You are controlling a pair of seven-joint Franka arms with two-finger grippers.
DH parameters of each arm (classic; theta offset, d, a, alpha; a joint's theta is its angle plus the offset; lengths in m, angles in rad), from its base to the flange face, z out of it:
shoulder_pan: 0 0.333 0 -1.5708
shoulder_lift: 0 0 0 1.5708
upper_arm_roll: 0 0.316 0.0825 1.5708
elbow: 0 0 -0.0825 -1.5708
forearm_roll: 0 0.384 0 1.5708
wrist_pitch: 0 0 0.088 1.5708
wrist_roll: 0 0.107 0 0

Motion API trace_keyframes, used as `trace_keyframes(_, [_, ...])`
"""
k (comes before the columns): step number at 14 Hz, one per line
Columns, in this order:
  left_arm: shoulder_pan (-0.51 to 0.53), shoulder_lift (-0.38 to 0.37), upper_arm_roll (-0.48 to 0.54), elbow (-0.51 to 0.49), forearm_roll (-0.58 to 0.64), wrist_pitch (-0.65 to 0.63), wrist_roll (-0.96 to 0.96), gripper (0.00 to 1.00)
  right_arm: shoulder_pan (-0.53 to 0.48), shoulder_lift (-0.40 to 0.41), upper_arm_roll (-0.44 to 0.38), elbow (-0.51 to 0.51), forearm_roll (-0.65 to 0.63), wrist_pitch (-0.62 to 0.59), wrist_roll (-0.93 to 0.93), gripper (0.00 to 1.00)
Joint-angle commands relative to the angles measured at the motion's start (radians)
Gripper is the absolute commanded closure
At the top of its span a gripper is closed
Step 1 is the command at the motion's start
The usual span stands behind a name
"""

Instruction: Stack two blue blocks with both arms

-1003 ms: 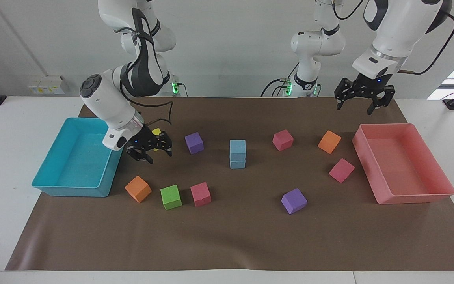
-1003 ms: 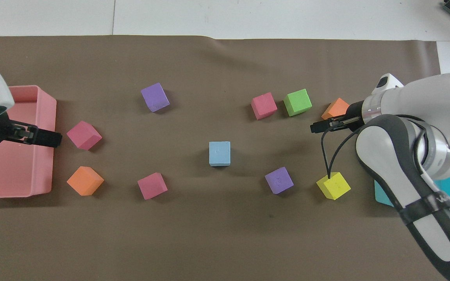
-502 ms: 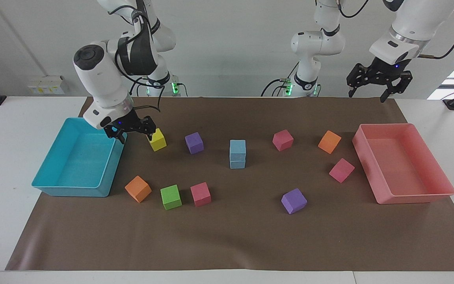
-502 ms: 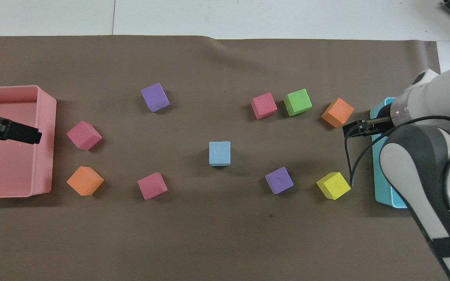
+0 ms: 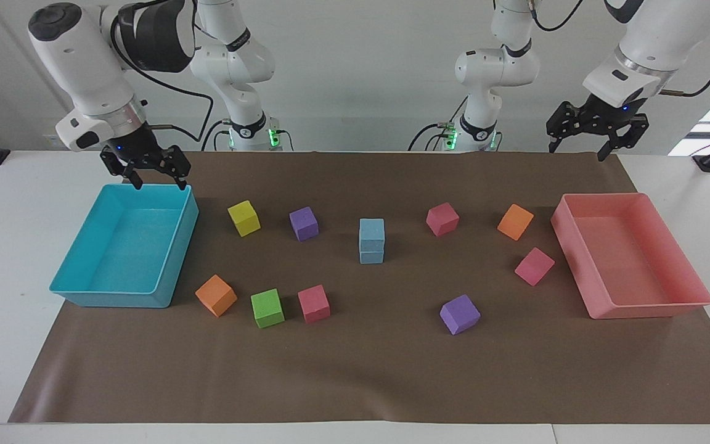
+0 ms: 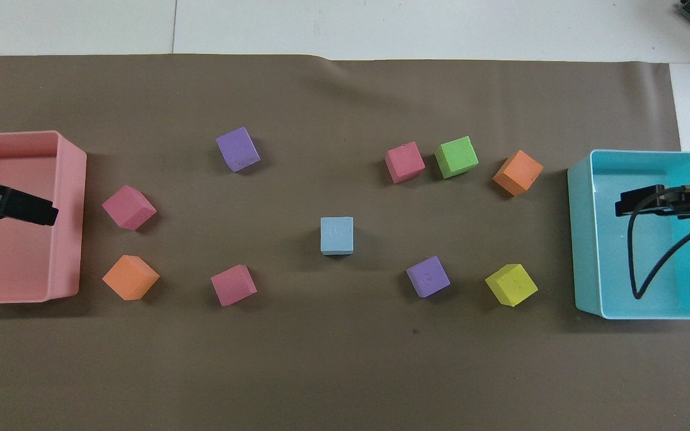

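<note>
Your right gripper (image 5: 155,179) hangs high above the turquoise tray (image 5: 84,290), jaws spread wide and holding nothing. Your left gripper (image 5: 579,148) hangs high in the air, about midway between the front and back of the brown mat (image 5: 355,376), near the pink tray (image 5: 644,308), jaws likewise spread wide and empty. In the overhead view its tip shows over that tray.

The 2 blue blocks stand stacked at the middle of the mat: the upper blue block (image 5: 371,229) sits squarely on the lower blue block (image 5: 371,253), edges aligned. From overhead you see only 1 blue face (image 6: 336,234).

Neither gripper touches the stack; both are well apart from it, 1 at each end of the table.

Loose cubes lie around the stack. Toward the right arm's end: a yellow cube (image 5: 244,218), a purple cube (image 5: 304,223), an orange cube (image 5: 216,295), a green cube (image 5: 267,308), a pink cube (image 5: 314,303).
</note>
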Motion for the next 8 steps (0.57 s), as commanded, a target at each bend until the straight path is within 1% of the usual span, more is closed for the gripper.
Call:
trace_keyframes(1, [0.042, -0.008, -0.007, 0.009, -0.003, -0.022, 0.011, 0.00, -0.043, 0.010, 0.014, 0.143, -0.017, -0.112, 0.013, 0.00])
trace_keyframes(3, [0.046, -0.010, -0.007, 0.010, -0.006, -0.031, 0.008, 0.00, -0.048, 0.011, 0.014, 0.180, -0.015, -0.165, 0.019, 0.00])
trace_keyframes(4, [0.046, -0.010, -0.007, 0.010, -0.006, -0.033, 0.008, 0.00, -0.047, 0.006, 0.014, 0.179, -0.017, -0.162, 0.022, 0.00])
trace_keyframes(5, [0.046, -0.010, -0.007, 0.012, -0.008, -0.033, 0.006, 0.00, -0.042, -0.003, 0.015, 0.165, -0.018, -0.157, 0.030, 0.00])
trace_keyframes(8, [0.049, -0.010, -0.006, 0.012, -0.008, -0.025, 0.006, 0.00, -0.022, -0.054, 0.027, 0.055, -0.018, -0.119, 0.105, 0.00])
